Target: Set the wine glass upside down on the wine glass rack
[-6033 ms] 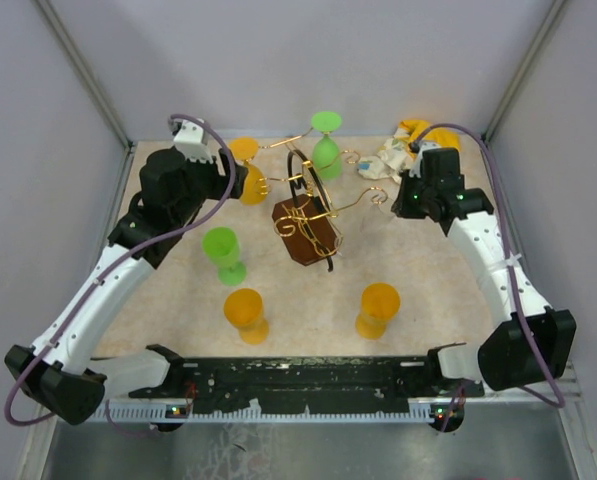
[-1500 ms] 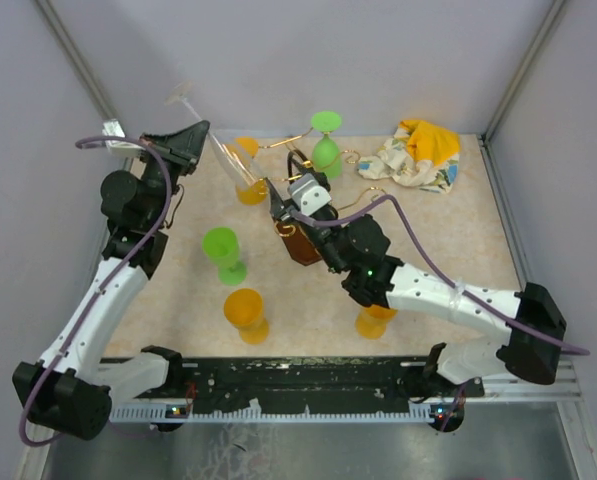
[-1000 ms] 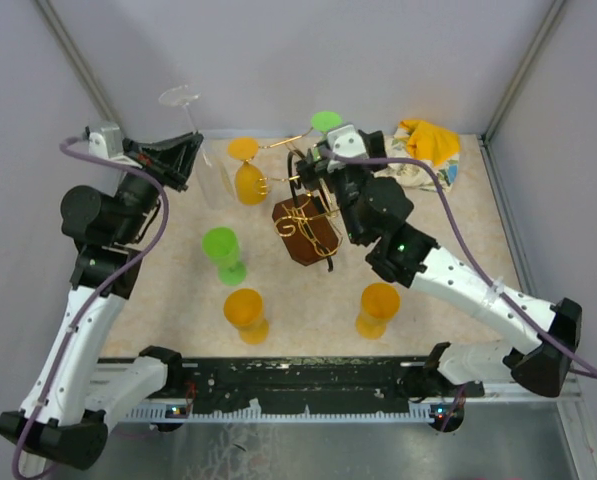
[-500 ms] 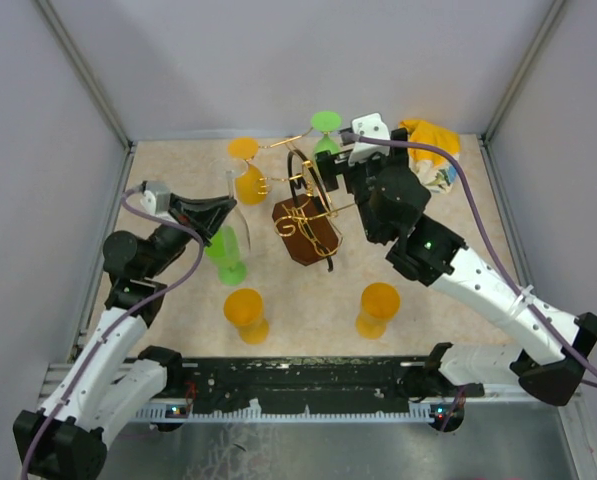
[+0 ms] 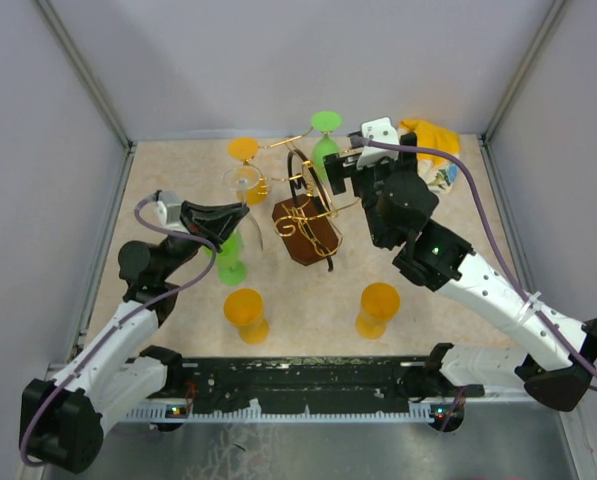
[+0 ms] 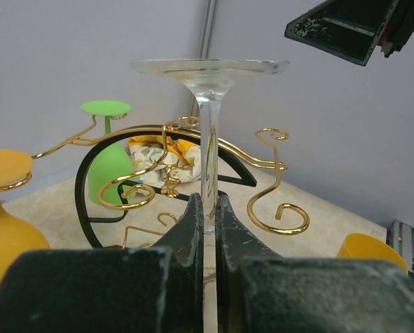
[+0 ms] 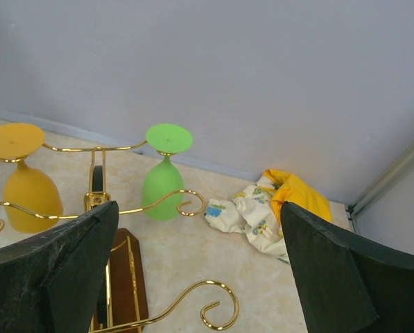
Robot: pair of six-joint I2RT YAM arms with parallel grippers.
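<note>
Both arms were angled inward from the near corners, one gripper clamped and the other spread.

The left arm (image 5: 113,340) rose from its near-left base and bent forward and to the right. The left gripper (image 5: 236,215) pointed rightward, its fingers (image 6: 193,215) pressed tight on the stem of the wine glass (image 6: 208,139). The right arm (image 5: 498,295) ran in a long diagonal from the near-right corner toward the far middle. The right gripper (image 5: 343,172) faced the far side with its jaws wide apart.
</note>
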